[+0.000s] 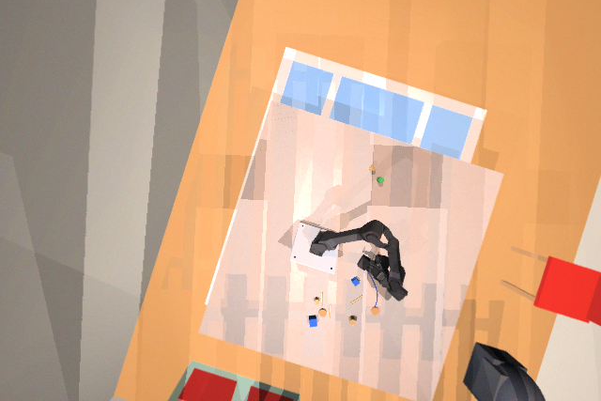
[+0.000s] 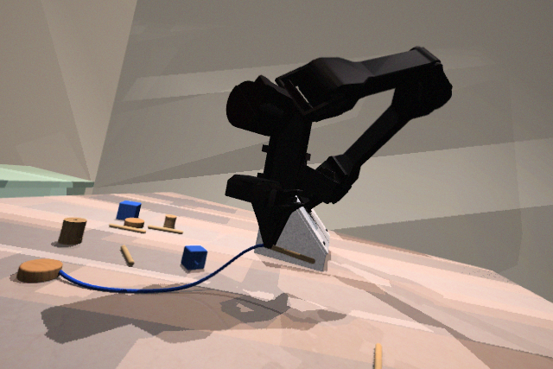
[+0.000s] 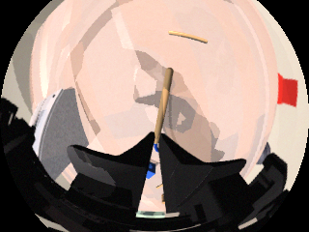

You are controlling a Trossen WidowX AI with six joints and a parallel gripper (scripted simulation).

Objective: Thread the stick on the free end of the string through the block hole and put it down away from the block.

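Note:
My gripper (image 2: 269,243) (image 3: 156,135) is shut on the thin wooden stick (image 2: 292,254) (image 3: 165,97) at its string end and holds it just above the table, pointing away from the fingers. The blue string (image 2: 155,286) (image 1: 373,287) runs in a slack curve from the stick to the round wooden button (image 2: 39,269) (image 1: 375,310) lying on the table. A blue block (image 2: 193,257) (image 1: 355,281) with a dark hole in its side stands left of the gripper, between it and the button. In the wrist view a bit of blue shows beside the fingers.
A second blue cube (image 2: 128,209) (image 1: 312,321), wooden cylinders (image 2: 71,230) (image 2: 169,220), a small disc (image 2: 134,222) and loose sticks (image 2: 127,254) (image 2: 165,229) (image 2: 378,354) (image 3: 188,37) lie around. The arm's grey base plate (image 2: 308,235) (image 1: 303,241) is behind the gripper. A green piece (image 1: 380,179) lies far off.

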